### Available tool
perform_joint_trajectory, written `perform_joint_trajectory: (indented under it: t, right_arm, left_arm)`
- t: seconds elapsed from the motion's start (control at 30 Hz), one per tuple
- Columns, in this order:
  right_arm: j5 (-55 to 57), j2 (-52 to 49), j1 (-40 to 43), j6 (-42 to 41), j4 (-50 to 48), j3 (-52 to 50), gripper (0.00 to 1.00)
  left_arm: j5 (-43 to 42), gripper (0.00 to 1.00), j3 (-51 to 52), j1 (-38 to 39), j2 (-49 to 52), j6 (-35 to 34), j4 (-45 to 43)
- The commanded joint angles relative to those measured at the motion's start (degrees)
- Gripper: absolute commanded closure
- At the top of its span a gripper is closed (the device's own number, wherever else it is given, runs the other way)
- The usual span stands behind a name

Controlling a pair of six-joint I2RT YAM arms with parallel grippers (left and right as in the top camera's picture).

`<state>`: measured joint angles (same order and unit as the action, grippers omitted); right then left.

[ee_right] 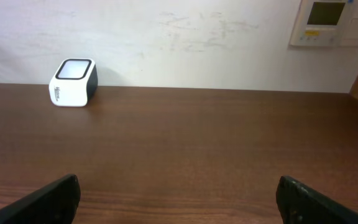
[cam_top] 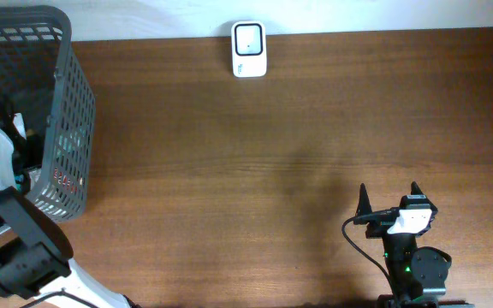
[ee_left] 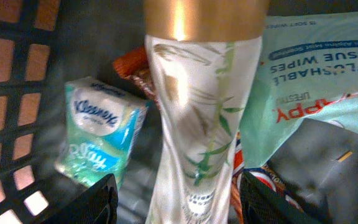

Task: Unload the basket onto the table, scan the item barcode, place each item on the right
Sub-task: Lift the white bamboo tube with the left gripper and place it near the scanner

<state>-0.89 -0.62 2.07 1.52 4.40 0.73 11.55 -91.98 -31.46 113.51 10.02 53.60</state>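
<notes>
OH cam: bright, even, diffuse light; scanner [cam_top: 249, 50] sharp, white shell v. bright. Faint soft shadow patch on table [cam_top: 229, 171] below-right of scanner. R wrist cam: focus crisp at scanner; wall [ee_right: 197, 37] behind it bright, greyer left of scanner; right gripper fingers [ee_right: 48, 199] dark, blurred. L wrist cam: dim inside basket [ee_left: 17, 87], mesh holes backlit orange; bottle [ee_left: 194, 124] soft-focus w/ glare streak on gold cap [ee_left: 185, 18].

Brown wooden table [cam_top: 272, 171], white wall [ee_right: 197, 37]
</notes>
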Motion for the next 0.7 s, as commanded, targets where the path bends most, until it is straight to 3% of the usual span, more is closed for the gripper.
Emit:
perform_joint_trajectory:
  t: [0.0, 0.07, 0.1, 0.17, 0.2, 0.23, 0.3, 0.43, 0.63, 0.67]
  right_arm:
    - [0.5, 0.42, 0.17, -0.48, 0.2, -0.42, 0.01]
    - [0.5, 0.42, 0.17, -0.48, 0.17, -0.42, 0.01]
    - [0.5, 0.42, 0.17, -0.48, 0.2, -0.42, 0.01]
    - [0.5, 0.42, 0.17, -0.48, 0.17, -0.42, 0.01]
    - [0.5, 0.42, 0.17, -0.48, 0.2, -0.42, 0.01]
    - [0.5, 0.42, 0.17, -0.48, 0.2, -0.42, 0.01]
    - [0.5, 0.42, 0.17, -0.5, 0.2, -0.42, 0.01]
    - [0.5, 0.42, 0.17, -0.48, 0.2, -0.42, 0.01]
    - [0.5, 0.42, 0.17, -0.48, 0.17, -0.42, 0.01]
    - [0.5, 0.42, 0.17, -0.48, 0.17, -0.42, 0.01]
  left_arm:
    - [-3.06, 0.39, 0.44, -0.22, 3.76, -0.11, -0.22]
    - [-3.41, 0.41, 0.46, -0.22, 4.74, -0.11, -0.24]
    - [-3.39, 0.55, 0.46, -0.22, 5.2, -0.11, -0.28]
    - [-3.37, 0.67, 0.46, -0.24, 5.22, -0.11, -0.37]
    - [-3.34, 0.79, 0.44, -0.22, 5.22, -0.11, -0.48]
    - [-3.17, 0.97, 0.44, -0.22, 5.2, -0.11, -0.66]
    - [-3.21, 1.0, -2.47, -0.22, 5.07, -0.63, -0.61]
    - [-4.35, 1.0, -15.85, -0.2, 1.42, -13.86, 1.79]
    - [-24.61, 1.0, -29.18, -0.04, -9.31, -15.54, -1.11]
    - [-28.3, 1.0, -29.81, 0.11, -11.58, -19.47, -2.71]
